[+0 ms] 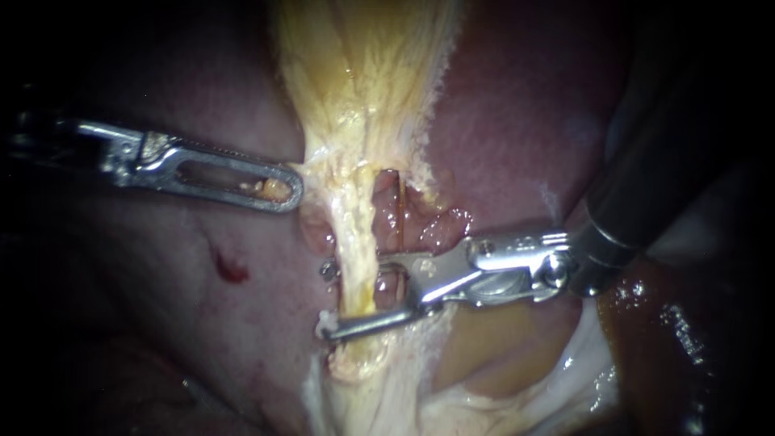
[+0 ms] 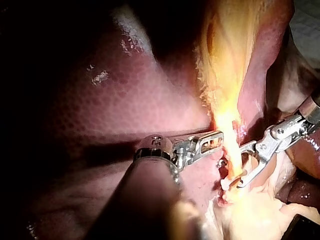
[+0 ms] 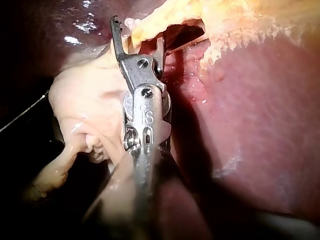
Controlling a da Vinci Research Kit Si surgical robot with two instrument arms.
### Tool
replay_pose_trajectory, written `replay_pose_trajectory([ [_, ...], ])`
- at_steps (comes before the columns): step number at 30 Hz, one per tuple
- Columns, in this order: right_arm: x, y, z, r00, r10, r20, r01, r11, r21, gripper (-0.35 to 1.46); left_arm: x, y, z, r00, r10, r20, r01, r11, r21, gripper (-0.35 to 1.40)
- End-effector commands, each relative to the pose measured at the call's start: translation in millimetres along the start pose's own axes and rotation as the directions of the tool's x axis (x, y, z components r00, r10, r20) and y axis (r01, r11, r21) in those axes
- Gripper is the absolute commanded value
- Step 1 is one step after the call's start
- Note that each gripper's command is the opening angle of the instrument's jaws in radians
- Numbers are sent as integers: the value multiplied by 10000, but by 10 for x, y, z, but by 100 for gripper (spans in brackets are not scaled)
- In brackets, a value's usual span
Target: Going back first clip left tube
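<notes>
Dark red liver [image 1: 517,121] filled the endoscope's background; the left tube [image 1: 355,270] ran between the parted jaws of the right instrument [image 1: 324,299]; the left instrument [image 1: 292,194] was clamped on yellow tissue [image 1: 363,97] just left of it; the left wrist view showed the same straddle; the right wrist view showed those jaws gaping ahead; withdrawal probably wanted a straight pull along the shaft, jaws wide, clear of the tube.

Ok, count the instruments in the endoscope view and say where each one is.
2. The left instrument reaches in from the left, its tip beside the yellow tissue. The right instrument comes from the right, jaws open around the pale tube. None seems hidden.
</notes>
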Motion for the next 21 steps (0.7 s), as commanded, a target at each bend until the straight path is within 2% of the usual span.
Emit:
replay_pose_trajectory([
  [1,0,0,-4,10000,-48,-1,48,10000,13,50,0,0,-1,10000,1,-1,-1,10000,-5,-35],
  [9,11,-3,-54,9991,-432,-59,432,9990,92,50,0,1,-1,10000,2,-4,-2,10000,-1,-35],
  [21,51,-9,-133,9936,-1115,-195,1109,9934,-292,50,0,1,-1,10000,2,-3,-2,10000,-2,-35],
])
